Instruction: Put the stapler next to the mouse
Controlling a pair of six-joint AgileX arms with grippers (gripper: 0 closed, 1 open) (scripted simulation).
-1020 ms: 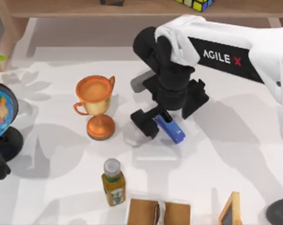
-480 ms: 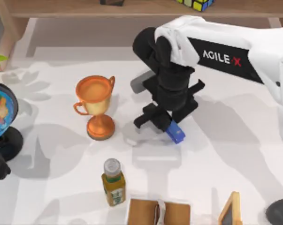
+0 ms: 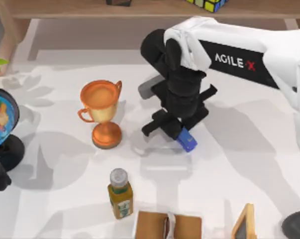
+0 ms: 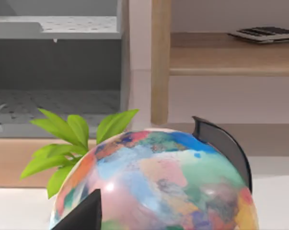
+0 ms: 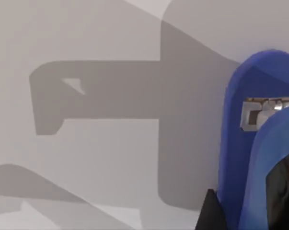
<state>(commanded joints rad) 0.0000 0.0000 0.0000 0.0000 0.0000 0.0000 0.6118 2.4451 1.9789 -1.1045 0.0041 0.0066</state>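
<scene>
Fingers (image 3: 162,125) of the right gripper (image 3: 172,130) close on the stapler (image 3: 187,141) mid-counter (image 3: 249,149), right of the trophy (image 3: 101,112). Lift straight, keep grip firm, and carry toward the mouse (image 3: 149,88), at the front right corner of the counter. Left gripper sits parked by the globe (image 4: 158,182).

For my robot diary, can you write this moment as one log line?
right gripper: shut on stapler | left arm: parked by globe | mouse: far right edge
</scene>
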